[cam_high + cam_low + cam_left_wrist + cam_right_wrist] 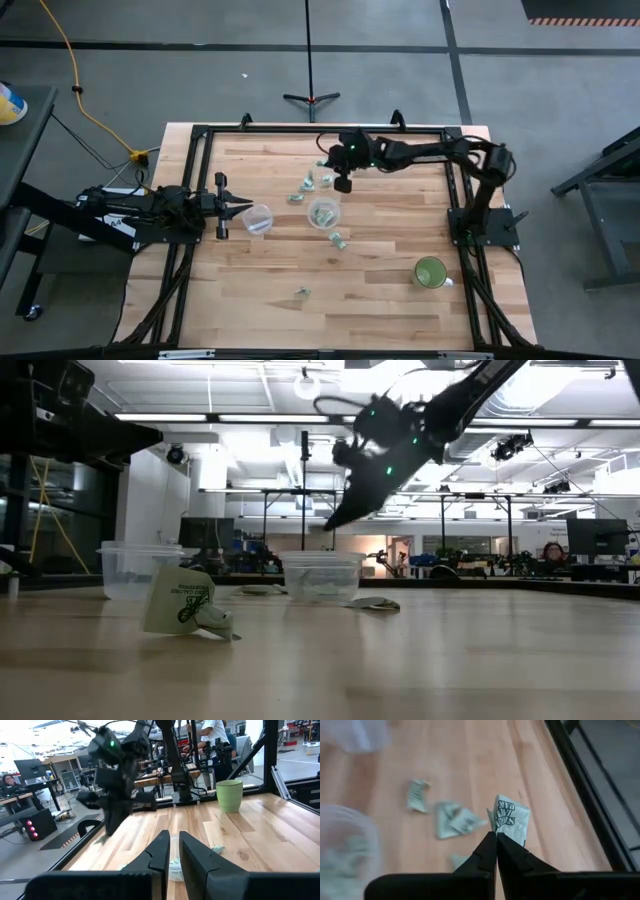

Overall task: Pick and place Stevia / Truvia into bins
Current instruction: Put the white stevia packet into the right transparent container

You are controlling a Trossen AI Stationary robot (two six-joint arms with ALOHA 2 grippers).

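Left gripper (pixel 246 206) sits at the left of the high view, level with the table's middle, its two fingers drawn close together well above a clear cup (pixel 258 219); in the left wrist view the dark fingers (pixel 159 851) stand nearly together with a thin gap, and the cup's rim shows between them. They do not pinch the rim.

Moving rightward in the high view, one sachet (pixel 302 292) lies alone toward the lower centre of the table. Above it, a small cluster of sachets (pixel 308 186) lies in the upper centre, just left of the second clear cup (pixel 323 213), which holds some pale green paper. Another sachet (pixel 339 240) lies just below and right of that cup.

Right gripper (pixel 342 183) hangs above the upper centre of the table, just above the second cup, on an arm reaching in from the right side. Its fingers are closed on a Stevia sachet (pixel 510 819), white with dark green print, which stands up from the fingertips in the right wrist view, lifted clear of the wood. More sachets (pixel 453 820) lie on the table beneath it.

Farther right, an opaque green cup (pixel 431 272) stands at the lower right of the table.
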